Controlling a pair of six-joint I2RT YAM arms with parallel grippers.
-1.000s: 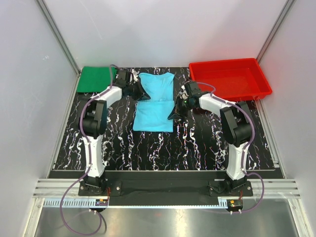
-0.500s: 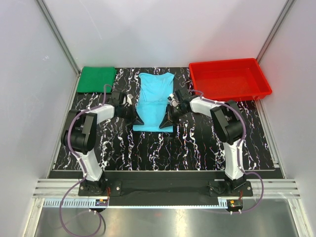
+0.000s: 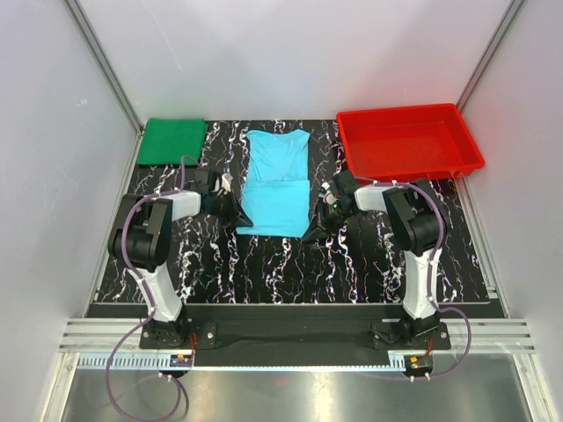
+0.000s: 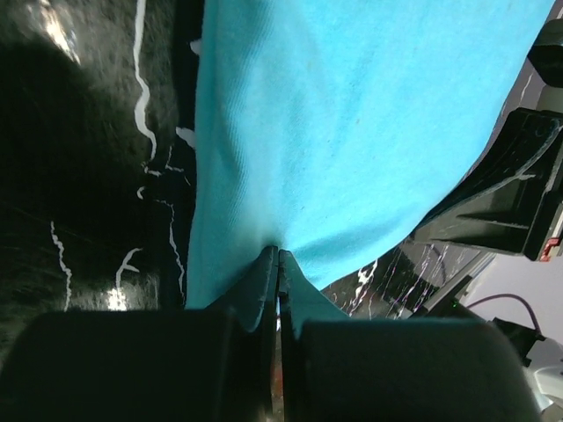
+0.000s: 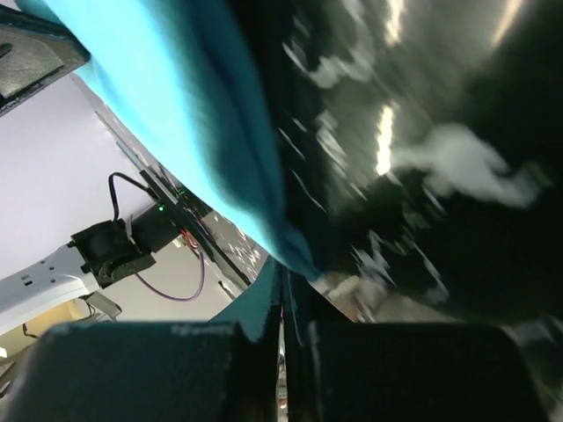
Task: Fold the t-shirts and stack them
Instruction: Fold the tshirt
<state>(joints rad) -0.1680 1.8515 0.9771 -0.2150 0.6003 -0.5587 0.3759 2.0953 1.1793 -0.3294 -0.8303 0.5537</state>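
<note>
A dark green t-shirt (image 3: pixel 172 141) is seen folded into a flat rectangle at the far left corner of the black, white-veined tabletop (image 3: pixel 290 264). It lies beyond and to the left of the left claw (image 3: pixel 236 218), well apart from it. The left claw is clenched on the near left corner of the light cyan-blue t-shirt (image 3: pixel 277 180); in the left wrist view a small pleat of cloth is pinched between the closed fingers. This shirt is laid flat between the two claws, with its curved neck edge at the far end and a crease across its middle. The cloth is plain, with a fine weave. Its near right corner is grasped by the right claw (image 3: pixel 314 230), whose fingers are shut on a point of the cloth. A red plastic tray (image 3: pixel 413 171) is placed beyond and to the right of the right claw.
</note>
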